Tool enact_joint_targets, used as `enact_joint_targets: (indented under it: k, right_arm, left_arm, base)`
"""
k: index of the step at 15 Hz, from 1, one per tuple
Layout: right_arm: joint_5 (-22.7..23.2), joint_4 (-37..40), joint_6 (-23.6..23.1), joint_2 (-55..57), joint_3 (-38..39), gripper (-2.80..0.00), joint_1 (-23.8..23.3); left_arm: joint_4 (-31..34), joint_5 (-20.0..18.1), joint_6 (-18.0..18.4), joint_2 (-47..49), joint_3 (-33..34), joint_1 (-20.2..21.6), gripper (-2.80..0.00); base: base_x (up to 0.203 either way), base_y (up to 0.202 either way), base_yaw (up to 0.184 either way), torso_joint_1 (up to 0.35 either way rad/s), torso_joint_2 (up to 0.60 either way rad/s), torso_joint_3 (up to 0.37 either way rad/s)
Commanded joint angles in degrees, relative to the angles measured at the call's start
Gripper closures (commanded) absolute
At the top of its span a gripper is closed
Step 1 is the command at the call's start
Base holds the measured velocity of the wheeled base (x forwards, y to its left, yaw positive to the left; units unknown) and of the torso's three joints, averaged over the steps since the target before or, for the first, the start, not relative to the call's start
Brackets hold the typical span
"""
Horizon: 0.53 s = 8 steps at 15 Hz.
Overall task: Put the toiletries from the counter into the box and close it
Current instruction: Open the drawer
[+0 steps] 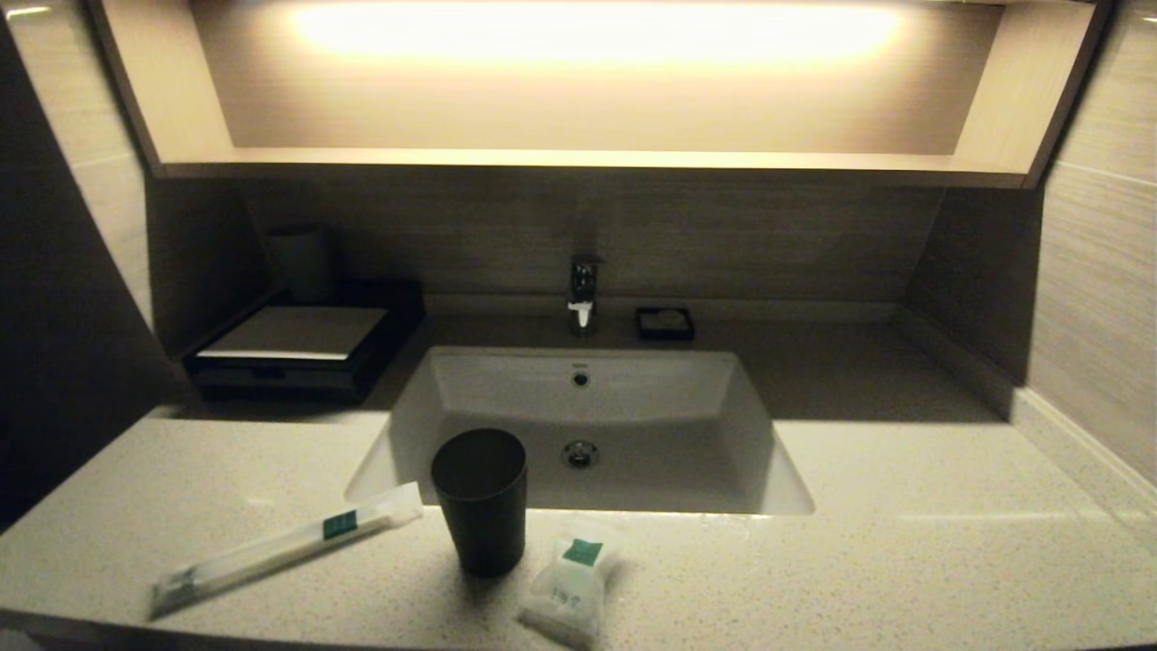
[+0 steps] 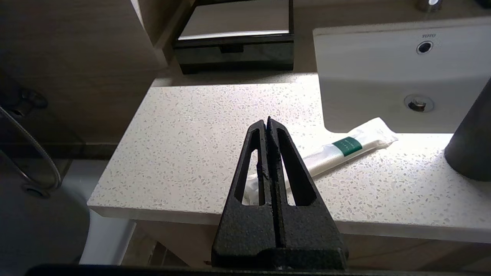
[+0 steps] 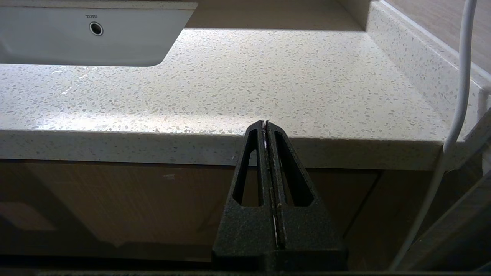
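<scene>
On the counter (image 1: 904, 542) front edge lie the stick packet (image 1: 280, 547) and pouch (image 1: 568, 592), either side of the cup (image 1: 481, 499), box (image 1: 294, 348) rear-left, while left gripper (image 2: 267, 122) and right gripper (image 3: 265, 123) hang clenched, empty, off the edge.

Head view: high, looking forward and down over the counter (image 1: 904, 542), basin (image 1: 578, 425) centred, wall niche far.

Left wrist view: low, off the counter's near left edge, behind the left gripper (image 2: 267, 122), whose fingers are pressed together; faces far and slightly right. Takes in the box (image 2: 234, 50) at far left, the long packet (image 2: 337, 151) close.

Right wrist view: lower still, before the near right edge, behind the right gripper (image 3: 265, 123), fingers likewise together; faces far.

All three share the basin; the head and left wrist views also share box, packet, tumbler (image 1: 481, 502).
</scene>
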Motion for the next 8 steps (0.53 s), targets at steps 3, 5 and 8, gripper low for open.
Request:
enact_joint_targets:
  k: [3,5,8]
  right_arm:
    - [0.02,-0.02,-0.02,0.05,0.09,0.00,0.01]
    - [0.02,-0.02,-0.02,0.05,0.09,0.00,0.01]
    - [0.02,-0.02,-0.02,0.03,0.07,0.00,0.01]
  left_arm:
    - [-0.79,-0.02,0.02,2.40,0.48,0.02,0.00]
    - [-1.44,-0.06,-0.03,2.76,1.51,0.02,0.00]
    - [-4.30,0.03,-0.03,4.28,2.53,0.02,0.00]
  base:
    - [0.000,0.000,0.000,0.000,0.00,0.000]
    - [0.000,0.000,0.000,0.000,0.00,0.000]
    - [0.000,0.000,0.000,0.000,0.00,0.000]
